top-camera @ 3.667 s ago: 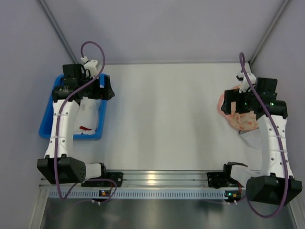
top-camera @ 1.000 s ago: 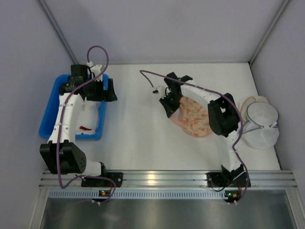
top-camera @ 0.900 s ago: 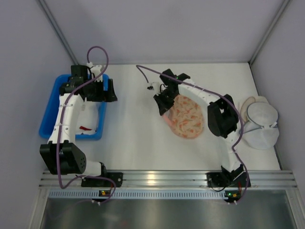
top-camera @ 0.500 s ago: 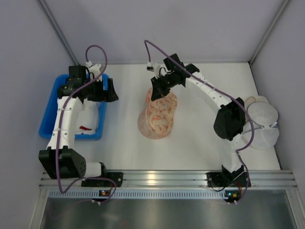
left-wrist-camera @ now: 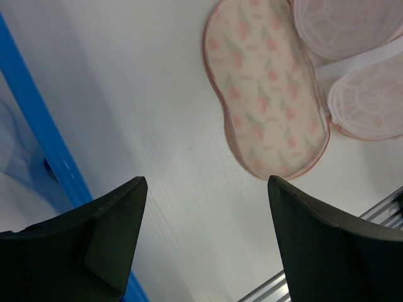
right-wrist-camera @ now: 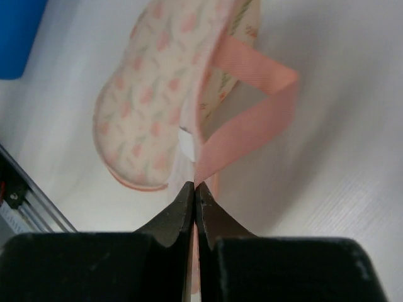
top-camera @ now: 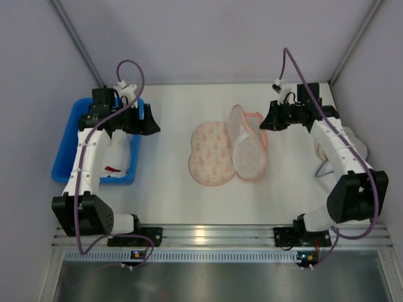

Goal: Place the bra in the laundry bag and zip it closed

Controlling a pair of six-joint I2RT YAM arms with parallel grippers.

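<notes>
At nine o'clock, the left tool [left-wrist-camera: 203, 189] is held spread beside the blue bin [top-camera: 63, 151], where the bra [top-camera: 119, 146] appears to lie, ready to be picked. At the centre of the tabletop [top-camera: 170, 189] the laundry bag [top-camera: 214, 154] is laid open. Its pink rim is pinched at two o'clock by the right tool [right-wrist-camera: 194, 189], so it is kept spread. Half a second earlier the bag was hung bunched from that tool.

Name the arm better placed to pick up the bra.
Left. The left gripper hangs open by the blue tray holding the bra; the right gripper is shut on the laundry bag.
</notes>
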